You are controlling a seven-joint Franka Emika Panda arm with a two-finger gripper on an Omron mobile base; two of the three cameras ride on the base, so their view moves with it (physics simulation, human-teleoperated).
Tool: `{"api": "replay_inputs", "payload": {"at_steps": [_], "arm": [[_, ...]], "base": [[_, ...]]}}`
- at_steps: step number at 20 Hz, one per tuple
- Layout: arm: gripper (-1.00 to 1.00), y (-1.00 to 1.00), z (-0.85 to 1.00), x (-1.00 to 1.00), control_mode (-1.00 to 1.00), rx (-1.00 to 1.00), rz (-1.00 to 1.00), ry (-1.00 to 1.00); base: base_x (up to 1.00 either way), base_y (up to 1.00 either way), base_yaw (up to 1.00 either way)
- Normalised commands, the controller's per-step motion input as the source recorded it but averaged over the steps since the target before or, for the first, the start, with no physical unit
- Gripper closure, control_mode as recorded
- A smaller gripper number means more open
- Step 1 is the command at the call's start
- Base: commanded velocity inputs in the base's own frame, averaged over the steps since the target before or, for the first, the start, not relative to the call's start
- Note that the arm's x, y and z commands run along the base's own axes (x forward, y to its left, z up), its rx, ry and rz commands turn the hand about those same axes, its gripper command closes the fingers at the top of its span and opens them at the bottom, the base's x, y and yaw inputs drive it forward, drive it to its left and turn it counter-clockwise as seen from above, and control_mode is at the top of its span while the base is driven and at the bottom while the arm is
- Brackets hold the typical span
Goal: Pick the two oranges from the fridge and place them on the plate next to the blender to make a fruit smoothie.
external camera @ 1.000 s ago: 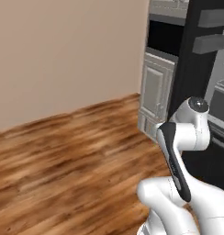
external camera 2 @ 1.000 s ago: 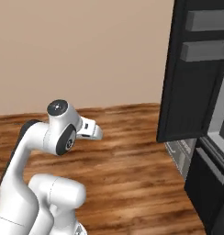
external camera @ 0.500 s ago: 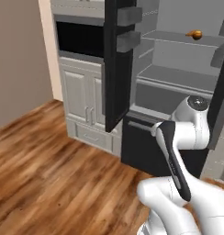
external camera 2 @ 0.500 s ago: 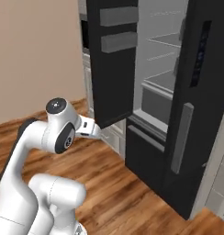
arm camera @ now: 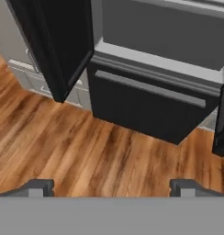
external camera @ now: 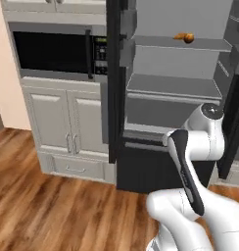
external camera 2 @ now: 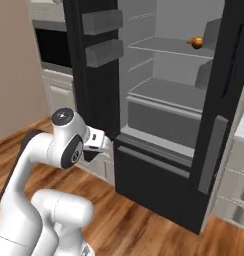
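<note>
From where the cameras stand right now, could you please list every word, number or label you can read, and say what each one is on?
No text here can be read.
The microwave has a keypad with small light marks, too blurred to read.
The fridge shows no label or brand on its doors, shelves or lower drawer front.
The white cupboards carry no writing.

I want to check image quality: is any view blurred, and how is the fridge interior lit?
Left base view: fridge interior evenly grey, no glare; oranges small, soft-edged. Right base view: similar flat light, sharp door edges. Hand view: floor grain slightly smeared, hand tips crisp.
</note>
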Motion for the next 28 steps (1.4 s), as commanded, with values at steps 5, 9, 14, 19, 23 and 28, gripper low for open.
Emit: {"api": "replay_inputs", "payload": {"at_steps": [5, 9, 14, 19, 23, 28], "arm": [[-1.0, 0.0, 0.0, 0.0, 1.0, 0.0, 0.0, 0.0], [-1.0, 0.0, 0.0, 0.0, 1.0, 0.0, 0.0, 0.0], [-1.0, 0.0, 0.0, 0.0, 1.0, 0.0, 0.0, 0.0], [-1.0, 0.0, 0.0, 0.0, 1.0, 0.0, 0.0, 0.0], [-1.0, 0.0, 0.0, 0.0, 1.0, 0.0, 0.0, 0.0], [-1.0, 0.01, 0.03, 0.13, -1.0, 0.0, -0.01, 0.03]], "base": [[0.74, 0.48, -0.57], [0.71, 0.0, -0.51], [0.75, -0.02, -0.38], [0.78, 0.19, -0.15], [0.79, 0.08, -0.09], [0.36, 0.01, -0.03]]}}
